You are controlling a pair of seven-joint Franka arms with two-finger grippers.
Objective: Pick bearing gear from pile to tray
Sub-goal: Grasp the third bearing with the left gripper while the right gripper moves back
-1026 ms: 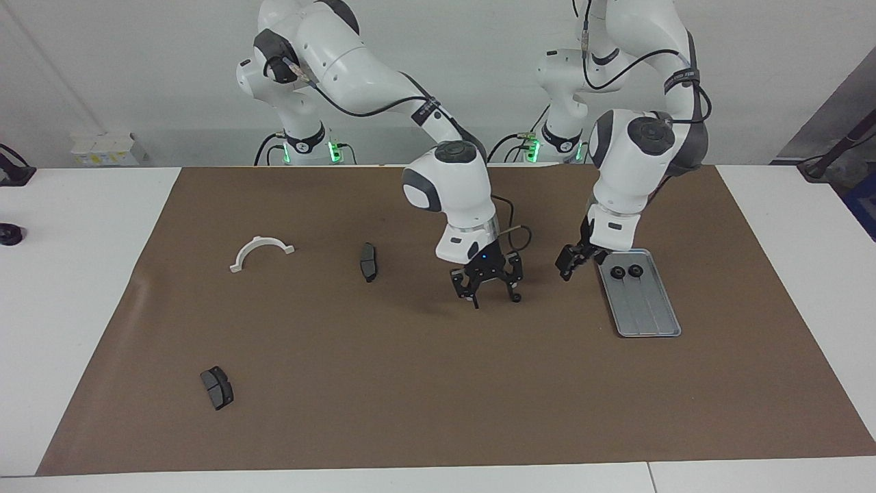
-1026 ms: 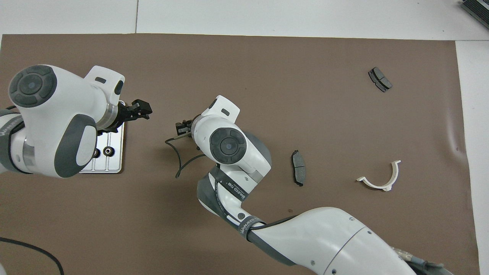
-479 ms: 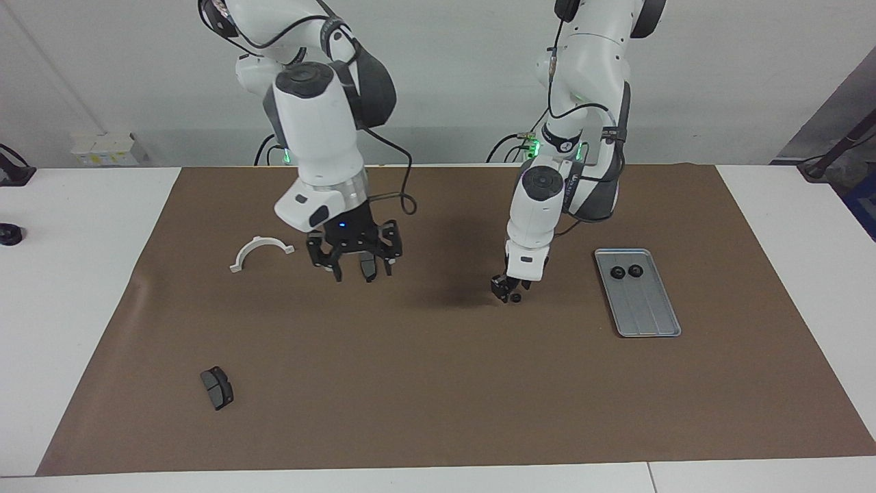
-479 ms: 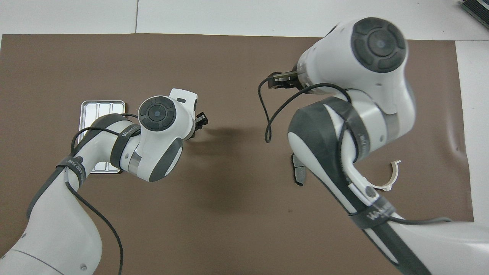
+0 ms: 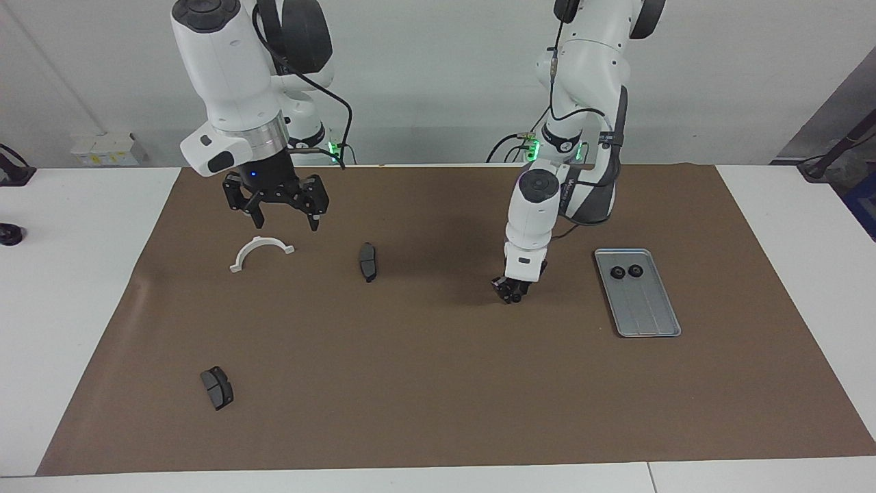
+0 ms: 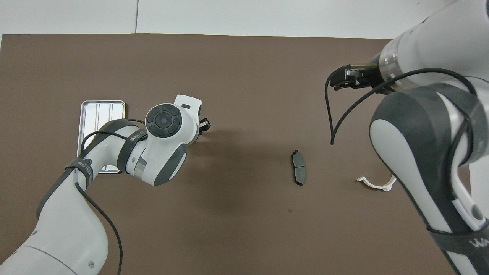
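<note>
Now left fingers (image 5: 510,296) flank the bearing gear (image 5: 515,297).

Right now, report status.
Left gripper down on the mat at a small black gear, grip unconfirmed. Right gripper open, raised over bare mat. Tray holds two gears; path clear.

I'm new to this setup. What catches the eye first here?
The right gripper hangs open, high over bare mat. The left gripper is down at the brown mat on a small black part, beside the tray, which holds two black gears.
</note>
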